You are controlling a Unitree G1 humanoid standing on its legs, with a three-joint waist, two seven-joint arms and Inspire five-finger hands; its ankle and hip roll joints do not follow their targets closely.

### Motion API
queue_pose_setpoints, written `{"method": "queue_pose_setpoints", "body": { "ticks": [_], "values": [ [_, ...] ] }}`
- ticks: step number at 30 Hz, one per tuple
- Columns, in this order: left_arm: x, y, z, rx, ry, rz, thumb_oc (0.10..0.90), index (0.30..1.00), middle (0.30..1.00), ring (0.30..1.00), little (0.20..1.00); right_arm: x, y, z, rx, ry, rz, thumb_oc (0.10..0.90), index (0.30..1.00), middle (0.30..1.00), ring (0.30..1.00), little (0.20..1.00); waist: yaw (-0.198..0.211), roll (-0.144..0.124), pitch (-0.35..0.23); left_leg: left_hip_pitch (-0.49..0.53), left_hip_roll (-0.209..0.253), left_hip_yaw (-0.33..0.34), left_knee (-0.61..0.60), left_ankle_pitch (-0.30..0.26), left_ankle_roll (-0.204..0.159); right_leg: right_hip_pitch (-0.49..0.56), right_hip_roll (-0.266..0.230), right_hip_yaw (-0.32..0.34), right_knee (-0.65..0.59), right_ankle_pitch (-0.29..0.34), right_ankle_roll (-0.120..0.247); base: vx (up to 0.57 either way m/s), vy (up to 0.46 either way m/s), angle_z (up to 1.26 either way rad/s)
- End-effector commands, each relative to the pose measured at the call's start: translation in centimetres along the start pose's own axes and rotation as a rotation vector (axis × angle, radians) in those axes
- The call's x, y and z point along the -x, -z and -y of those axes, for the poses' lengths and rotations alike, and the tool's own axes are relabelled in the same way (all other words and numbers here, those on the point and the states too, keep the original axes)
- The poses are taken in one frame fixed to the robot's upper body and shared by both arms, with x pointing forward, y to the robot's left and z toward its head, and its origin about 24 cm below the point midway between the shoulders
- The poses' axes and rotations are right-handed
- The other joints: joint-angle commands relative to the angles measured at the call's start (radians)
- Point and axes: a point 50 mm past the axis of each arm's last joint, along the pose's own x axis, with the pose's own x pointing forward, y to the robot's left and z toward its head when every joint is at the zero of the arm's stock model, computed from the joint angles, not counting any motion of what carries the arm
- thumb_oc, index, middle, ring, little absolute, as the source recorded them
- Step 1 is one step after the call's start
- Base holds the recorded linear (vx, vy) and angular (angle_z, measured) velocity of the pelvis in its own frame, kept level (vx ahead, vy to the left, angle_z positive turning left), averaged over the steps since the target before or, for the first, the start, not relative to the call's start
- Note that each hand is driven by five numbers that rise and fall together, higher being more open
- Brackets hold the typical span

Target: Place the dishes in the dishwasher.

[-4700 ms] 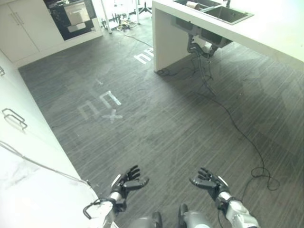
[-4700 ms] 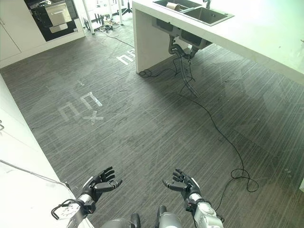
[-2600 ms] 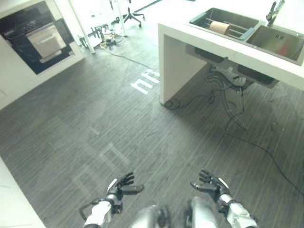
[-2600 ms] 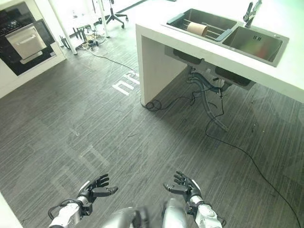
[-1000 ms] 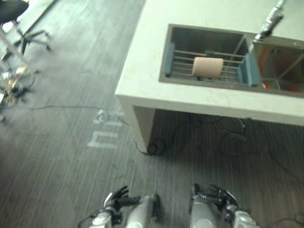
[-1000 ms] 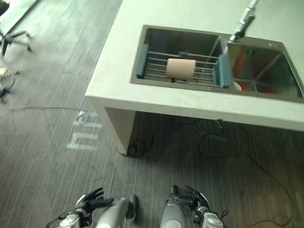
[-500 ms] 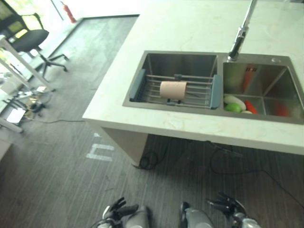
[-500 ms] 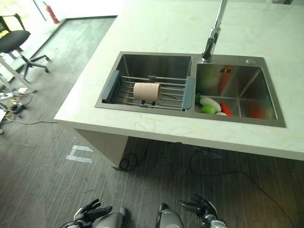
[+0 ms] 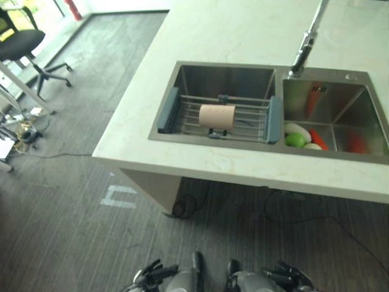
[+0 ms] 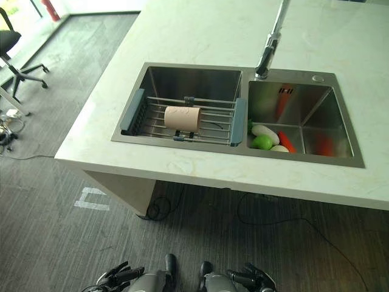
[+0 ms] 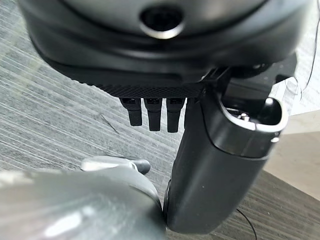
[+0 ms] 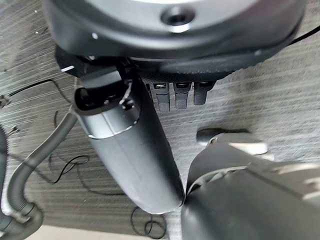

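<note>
**Below the sink, both hands empty and low**

Low at the near edge of the head views, the left hand point(image 9: 153, 275) and right hand point(image 9: 285, 277) hung empty, fingers relaxed and spread, well apart from the table point(image 9: 231, 36). A pinkish cup point(image 9: 217, 116) lay on its side on the rack point(image 9: 219, 118) across the left basin of the sink point(image 9: 182, 137); colourful items point(image 10: 267, 139) sat in the right basin. Nothing had been picked up, so the whole task remained. Compared with earlier, the camera had moved from open floor to face the sink.
</note>
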Motion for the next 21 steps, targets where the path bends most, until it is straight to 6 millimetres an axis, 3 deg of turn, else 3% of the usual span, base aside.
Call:
{"method": "queue_pose_setpoints", "body": {
  "ticks": [1,9,11,12,14,15,16,18,21],
  "values": [
    [0.3,0.1,-1.4,-0.008,-0.043,0.033,0.800,0.900,0.900,0.900,0.900,-0.1,-1.2,0.0,-0.027,-0.014,0.075,0.800,0.900,0.900,0.900,0.900,-0.010,0.017,-0.013,-0.058,0.028,-0.038,0.105,-0.116,-0.068,-0.004,-0.131,0.045,-0.017,0.033,0.155,0.05,0.037,-0.27],
    [0.4,0.5,-1.7,-0.011,-0.044,0.012,0.800,0.900,0.900,0.900,0.900,0.2,-0.2,0.7,-0.015,0.028,0.042,0.800,0.900,0.900,0.900,0.900,-0.008,-0.003,-0.009,-0.020,0.036,0.003,0.105,-0.143,-0.038,0.018,-0.141,0.040,-0.017,0.045,0.171,0.06,0.087,-0.32],
    [0.4,0.2,-1.8,-0.044,-0.036,0.015,0.800,0.900,0.900,0.900,0.900,0.2,-0.6,0.6,-0.025,0.029,0.067,0.800,0.900,0.900,0.900,0.900,-0.003,0.003,-0.002,-0.017,0.034,-0.006,0.105,-0.143,-0.018,0.053,-0.106,0.038,-0.017,0.040,0.159,0.05,0.073,-0.48],
    [0.3,0.0,-1.8,-0.054,-0.040,0.020,0.800,0.900,0.900,0.900,0.900,0.1,-0.9,0.5,-0.031,0.025,0.082,0.800,0.900,0.900,0.900,0.900,-0.009,0.009,0.007,-0.011,0.031,-0.021,0.105,-0.147,-0.003,0.062,-0.082,0.043,-0.017,0.081,0.160,0.03,0.059,-0.29],
    [0.3,-0.3,-1.9,-0.033,-0.062,0.025,0.800,0.900,0.900,0.900,0.900,0.0,-1.7,0.4,-0.038,0.021,0.104,0.800,0.900,0.900,0.900,0.900,-0.033,0.019,0.042,0.009,0.017,-0.055,0.105,-0.162,0.023,-0.034,-0.055,0.083,0.106,0.133,0.157,0.00,-0.019,-0.28],
    [0.3,-0.3,-2.0,0.015,-0.070,0.022,0.800,0.900,0.900,0.900,0.900,0.0,-1.9,0.5,-0.038,0.016,0.106,0.800,0.900,0.900,0.900,0.900,-0.044,0.013,0.051,0.022,0.008,-0.056,0.105,-0.168,0.017,-0.068,-0.065,0.079,0.057,0.155,0.153,0.10,-0.299,-0.54],
    [0.3,-0.6,-2.4,0.062,-0.079,0.029,0.800,0.900,0.900,0.900,0.900,0.0,-1.5,0.4,-0.005,0.008,0.085,0.800,0.900,0.900,0.900,0.900,-0.055,0.004,0.054,0.041,0.009,-0.039,0.105,-0.175,0.003,-0.051,-0.066,0.069,-0.017,0.138,0.148,0.15,-0.371,-0.59],
    [0.2,-0.9,-2.4,0.093,-0.095,0.045,0.800,0.900,0.900,0.900,0.900,0.2,-0.4,0.5,-0.031,0.027,0.045,0.800,0.900,0.900,0.900,0.900,-0.066,-0.018,0.043,0.056,0.024,-0.017,0.105,-0.163,-0.011,-0.037,-0.062,0.100,-0.017,0.091,0.134,0.15,-0.372,-0.20],
    [0.1,-1.6,-1.7,0.124,-0.071,0.083,0.800,0.900,0.900,0.900,0.900,0.4,0.3,1.0,-0.019,0.030,0.016,0.800,0.900,0.900,0.900,0.900,-0.064,-0.052,0.024,0.101,0.050,0.033,0.105,-0.133,-0.031,0.000,-0.082,0.093,-0.017,0.055,0.117,0.13,-0.229,0.27]
  ]
}}
